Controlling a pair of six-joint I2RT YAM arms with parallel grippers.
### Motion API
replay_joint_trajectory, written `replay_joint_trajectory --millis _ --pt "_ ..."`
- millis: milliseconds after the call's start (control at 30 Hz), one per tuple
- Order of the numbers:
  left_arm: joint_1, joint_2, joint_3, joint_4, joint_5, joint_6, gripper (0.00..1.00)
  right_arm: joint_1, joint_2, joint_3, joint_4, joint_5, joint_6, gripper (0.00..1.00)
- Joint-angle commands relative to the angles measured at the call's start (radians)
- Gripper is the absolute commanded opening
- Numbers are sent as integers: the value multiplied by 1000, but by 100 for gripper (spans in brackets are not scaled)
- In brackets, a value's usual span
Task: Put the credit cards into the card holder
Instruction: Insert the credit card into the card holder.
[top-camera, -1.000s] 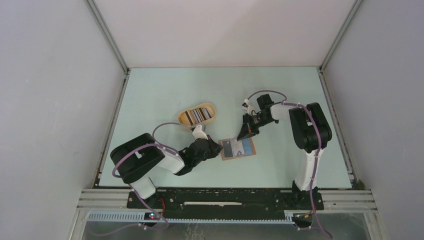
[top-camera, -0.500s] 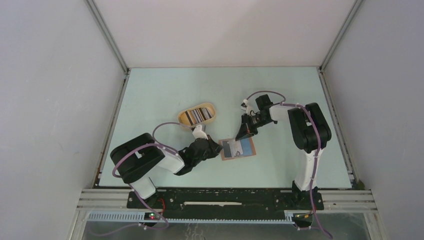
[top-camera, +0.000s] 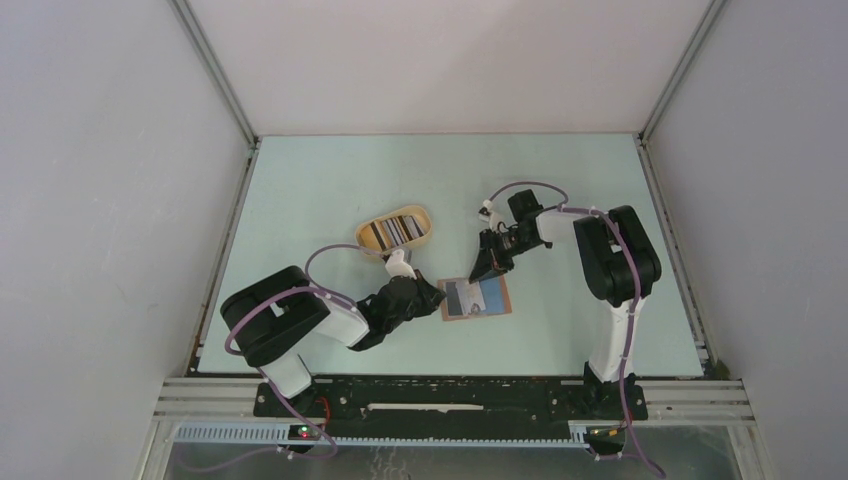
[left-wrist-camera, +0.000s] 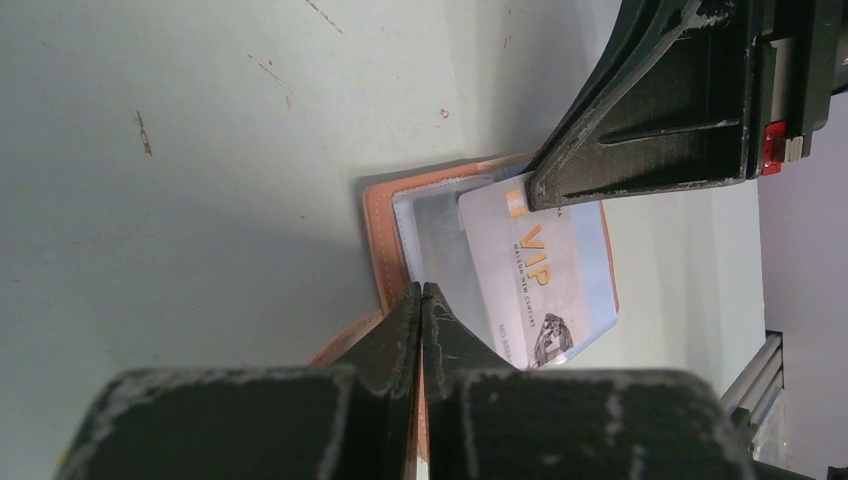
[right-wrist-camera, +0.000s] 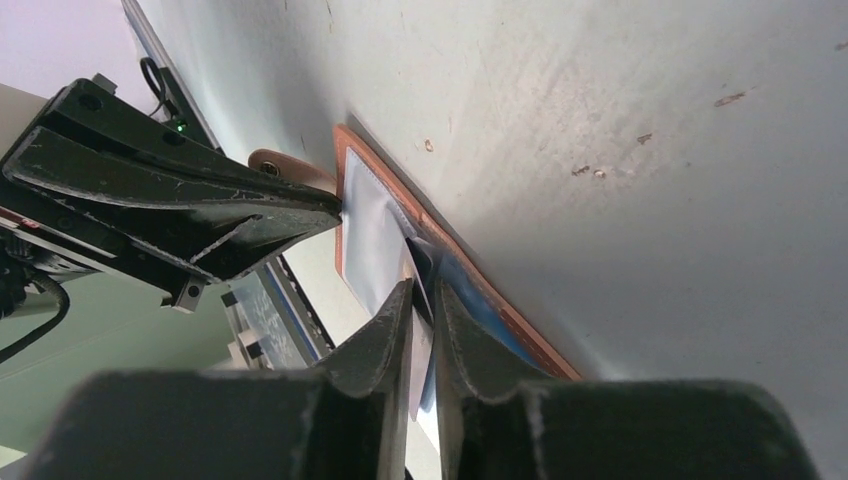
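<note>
One card holder (left-wrist-camera: 378, 240) lies open, the left gripper (left-wrist-camera: 421, 290) clamped shut at its edge, the right gripper (right-wrist-camera: 423, 293) barely parted around one VIP card (left-wrist-camera: 545, 280), grip impossible to judge.

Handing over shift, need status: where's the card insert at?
Left hand shut on card holder edge. Right hand parted around VIP card lying on holder. Nothing else in the way.

Left jaws sit left of the open card holder (top-camera: 458, 302), right jaws at its far edge
</note>
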Motion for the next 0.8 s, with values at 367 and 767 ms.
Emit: replay_joint_trajectory --millis 367,767 --pt "5 1 2 51 19 25 5 50 -106 62 -114 126 -149 36" --pt "5 1 -4 62 22 25 4 52 -169 69 -139 214 -223 49"
